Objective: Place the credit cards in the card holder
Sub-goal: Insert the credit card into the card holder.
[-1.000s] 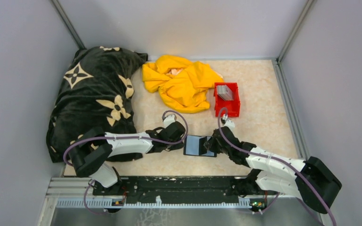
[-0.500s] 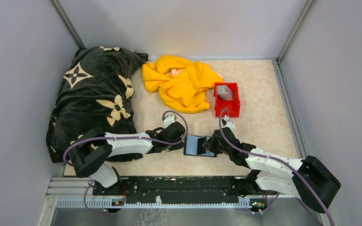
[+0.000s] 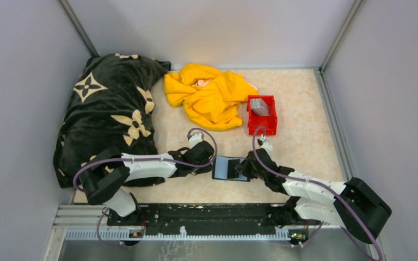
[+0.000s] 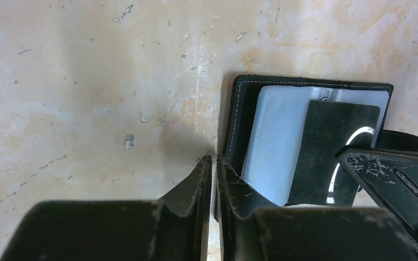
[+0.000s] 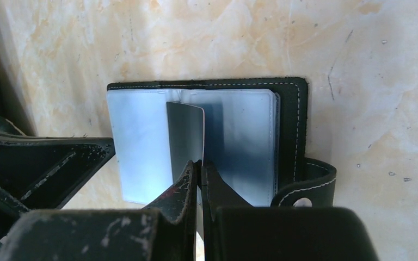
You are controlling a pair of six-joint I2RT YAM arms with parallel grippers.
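Note:
The black card holder (image 3: pixel 223 168) lies open on the table between both arms, its clear sleeves (image 5: pixel 245 136) facing up. My left gripper (image 4: pixel 215 160) is shut on the holder's left cover edge (image 4: pixel 229 125). My right gripper (image 5: pixel 200 163) is shut on one grey credit card (image 5: pixel 185 130), held on edge over the middle of the open sleeves. From the left wrist that card (image 4: pixel 332 147) looks dark and overlaps the sleeves. More credit cards (image 3: pixel 259 106) sit stacked in the red bin (image 3: pixel 262 128). The snap tab (image 5: pixel 305 185) curls out at the holder's right.
A yellow cloth (image 3: pixel 209 98) lies bunched behind the holder, beside the bin. A black blanket with cream flowers (image 3: pixel 109 109) fills the left side. Grey walls close in the table on three sides.
My right gripper has come down a little with the card, over the open holder. The left arm and the holder have stayed put.

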